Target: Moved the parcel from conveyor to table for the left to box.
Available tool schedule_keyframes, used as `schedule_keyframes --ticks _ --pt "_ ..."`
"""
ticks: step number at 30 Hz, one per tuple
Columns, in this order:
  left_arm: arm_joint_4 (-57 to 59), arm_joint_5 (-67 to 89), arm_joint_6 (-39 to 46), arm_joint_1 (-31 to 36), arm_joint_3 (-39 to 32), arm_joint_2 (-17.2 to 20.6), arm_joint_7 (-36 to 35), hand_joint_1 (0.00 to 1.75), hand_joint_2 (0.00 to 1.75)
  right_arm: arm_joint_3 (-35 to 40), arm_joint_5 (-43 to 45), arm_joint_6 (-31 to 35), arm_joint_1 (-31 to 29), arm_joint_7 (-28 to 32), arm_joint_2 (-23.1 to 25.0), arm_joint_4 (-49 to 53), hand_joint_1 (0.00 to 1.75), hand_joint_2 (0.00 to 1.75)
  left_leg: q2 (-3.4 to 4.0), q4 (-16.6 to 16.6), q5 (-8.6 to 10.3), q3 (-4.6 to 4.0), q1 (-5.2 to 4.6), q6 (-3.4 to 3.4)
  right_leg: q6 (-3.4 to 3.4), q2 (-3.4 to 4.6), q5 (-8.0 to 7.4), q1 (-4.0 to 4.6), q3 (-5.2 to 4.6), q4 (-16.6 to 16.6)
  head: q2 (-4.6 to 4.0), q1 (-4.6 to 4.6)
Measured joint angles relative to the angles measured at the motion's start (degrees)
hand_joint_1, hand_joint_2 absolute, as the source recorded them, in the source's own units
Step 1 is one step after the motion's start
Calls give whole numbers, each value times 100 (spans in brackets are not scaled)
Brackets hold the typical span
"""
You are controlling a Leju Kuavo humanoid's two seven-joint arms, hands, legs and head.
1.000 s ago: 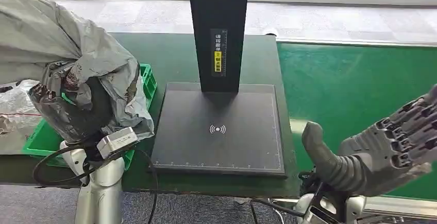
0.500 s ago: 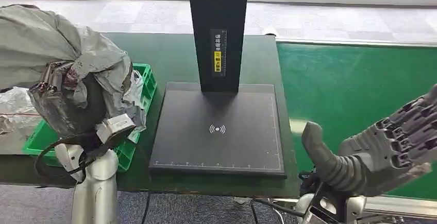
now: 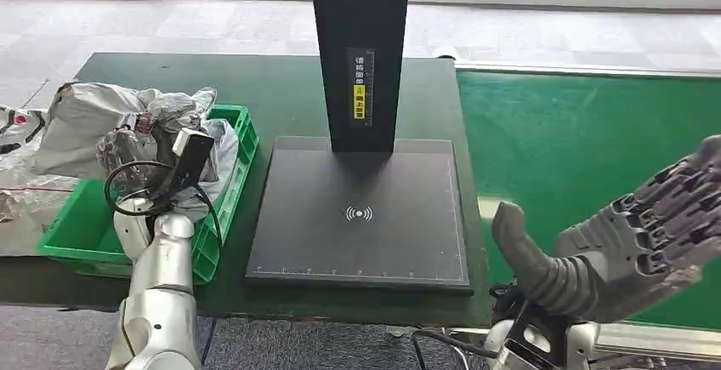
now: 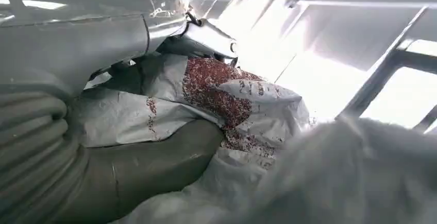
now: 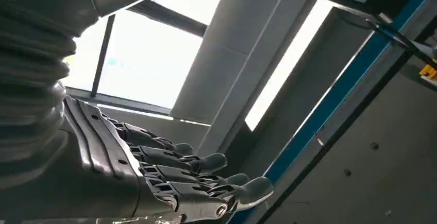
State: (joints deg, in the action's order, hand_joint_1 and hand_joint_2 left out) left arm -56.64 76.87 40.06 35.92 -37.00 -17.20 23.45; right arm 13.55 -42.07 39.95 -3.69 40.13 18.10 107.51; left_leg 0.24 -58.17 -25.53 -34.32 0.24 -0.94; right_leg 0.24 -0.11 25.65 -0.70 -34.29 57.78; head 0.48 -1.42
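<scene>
The grey plastic parcel [image 3: 89, 119] sits low over the far end of the green crate [image 3: 228, 204] at the table's left side, spilling past the crate's left rim. My left hand [image 3: 140, 145] is buried in its crumpled folds and holds it. In the left wrist view my thumb [image 4: 149, 162] presses against the parcel [image 4: 242, 100], which shows reddish speckled print. My right hand [image 3: 621, 247] floats open at the lower right, over the near edge of the green conveyor belt [image 3: 587, 140], its fingers [image 5: 206, 177] spread with nothing in them.
A black scanner base [image 3: 361, 217] with a tall black post [image 3: 361, 55] occupies the middle of the dark green table [image 3: 281, 98]. More crumpled plastic bags [image 3: 17, 196] lie left of the crate. Tiled floor lies beyond the table.
My left arm has brought the parcel down from its raised position and forward, onto the crate. The right hand has barely moved.
</scene>
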Motion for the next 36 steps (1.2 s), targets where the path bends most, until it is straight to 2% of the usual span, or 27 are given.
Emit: schedule_keyframes --ticks 7,15,16,17,18,25,26,32,36 --pt "699 293 15 281 -248 116 -276 175 175 26 0 0 -15 0 0 -57 0 175 -6 0 0 -1 0 0 0 -7 1 0 1 0 0 0" --pt "1628 689 17 614 -245 376 -1351 175 175 81 13 0 -29 0 0 -111 0 175 -6 0 3 4 0 -2 0 -8 0 0 6 0 0 0" --pt "1894 758 17 702 -245 448 -1529 138 175 81 15 -2 -29 0 0 -118 0 175 -6 0 3 6 0 -3 0 -8 0 0 9 0 0 0" --pt "2070 789 22 764 -245 507 -1674 19 175 83 20 0 -30 0 0 -127 0 175 -6 1 4 9 0 -3 0 -8 0 1 12 0 0 0" --pt "2208 804 26 814 -245 566 -1722 0 175 83 20 0 -30 0 0 -135 0 175 -6 1 4 13 0 -3 0 -7 0 1 15 0 0 0" --pt "2888 914 2 1065 -245 811 -2232 0 175 85 28 0 -33 0 0 -173 0 175 -7 2 3 30 0 -3 -1 -11 2 -1 34 0 0 0" --pt "2901 859 18 1069 -245 824 -2229 0 0 85 28 0 -33 0 0 -177 0 175 -7 1 3 30 0 -3 -1 -11 2 -1 35 0 0 0" --pt "2736 484 50 979 -246 850 -1959 0 0 85 26 0 -32 0 0 -195 0 175 -7 1 3 32 0 -3 -1 -11 2 -1 37 0 0 0" --pt "2003 -22 50 713 -345 663 -1085 0 0 85 17 0 -31 0 0 -197 0 175 -7 1 4 28 0 -3 -1 -11 2 0 31 0 0 0"
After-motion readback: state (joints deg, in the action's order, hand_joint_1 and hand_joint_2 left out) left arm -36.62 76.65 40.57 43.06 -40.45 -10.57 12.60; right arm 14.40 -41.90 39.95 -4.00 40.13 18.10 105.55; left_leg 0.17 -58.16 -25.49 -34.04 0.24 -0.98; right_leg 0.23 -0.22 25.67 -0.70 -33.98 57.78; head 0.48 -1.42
